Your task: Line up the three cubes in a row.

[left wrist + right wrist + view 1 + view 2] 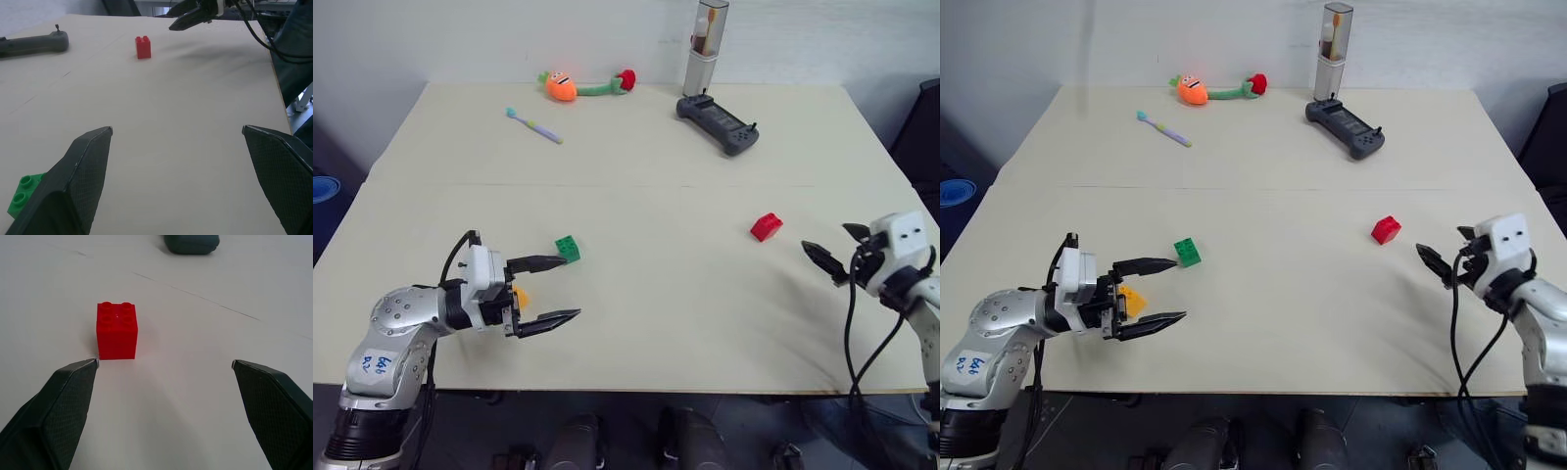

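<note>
Ahead of the right gripper (164, 364), slightly toward its left finger, sits the red studded plastic cube (117, 330); fingers spread, empty. Left gripper (555, 290) also spread, empty, near the green studded plastic cube (568, 249).

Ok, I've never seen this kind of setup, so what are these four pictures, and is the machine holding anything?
A two-armed robot stands at a table. Two pictures look down from its head; two look along each wrist's black fingers. The left gripper is open and empty, with the green cube just beyond one fingertip and the yellow-orange cube close under it. The right gripper is open too, pointing at the red cube. At the far edge lie a plush carrot, a toothbrush, a dark controller and a tall container.
</note>
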